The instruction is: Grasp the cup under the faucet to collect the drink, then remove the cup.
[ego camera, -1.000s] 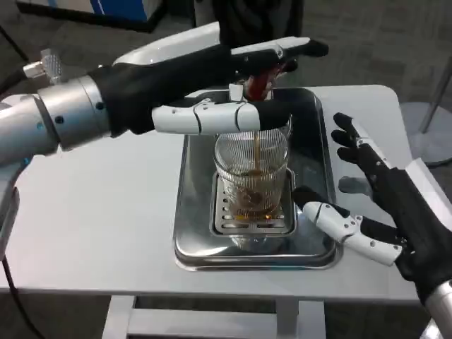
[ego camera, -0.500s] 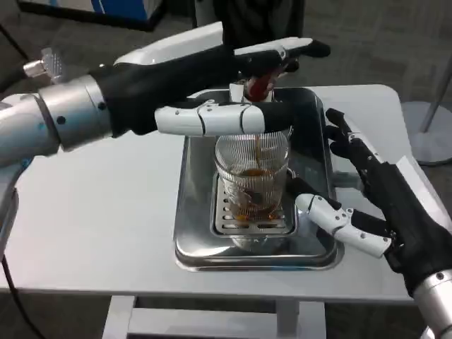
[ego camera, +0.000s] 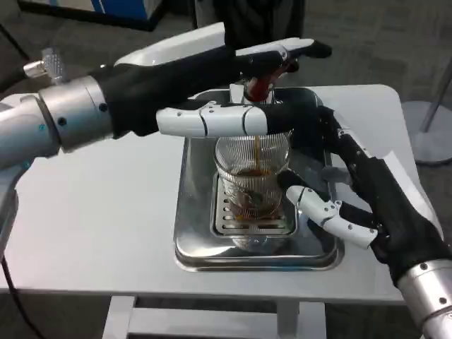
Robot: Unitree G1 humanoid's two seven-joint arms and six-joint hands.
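**Cup filling under the tap**

On the left, the left hand (ego camera: 212, 85) reaches over the red-handled faucet (ego camera: 260, 81), fingers stretched apart. Below it, the ribbed clear glass cup (ego camera: 252, 176) stands in the shiny metal tray (ego camera: 194, 233), catching brown drink. The right hand (ego camera: 367, 198) moves in toward the cup, fingers spread.

White counter (ego camera: 106, 212) carried a shiny steel drip tray (ego camera: 191, 244), rectangular with rounded corners, set near the middle toward the far edge. A slotted grate (ego camera: 229, 219) sat recessed in the tray's centre. Counter's rounded corners visible at far right; a white leg (ego camera: 120, 318) and crossbar showed below the near edge. Floor (ego camera: 367, 42) beyond was grey carpet. A blue-and-white panel (ego camera: 113, 8) stood at upper left, a dark upright object (ego camera: 254, 21) behind the counter, identity unclear. A round grey base with a thin pole (ego camera: 432, 134) stood on the floor at right.
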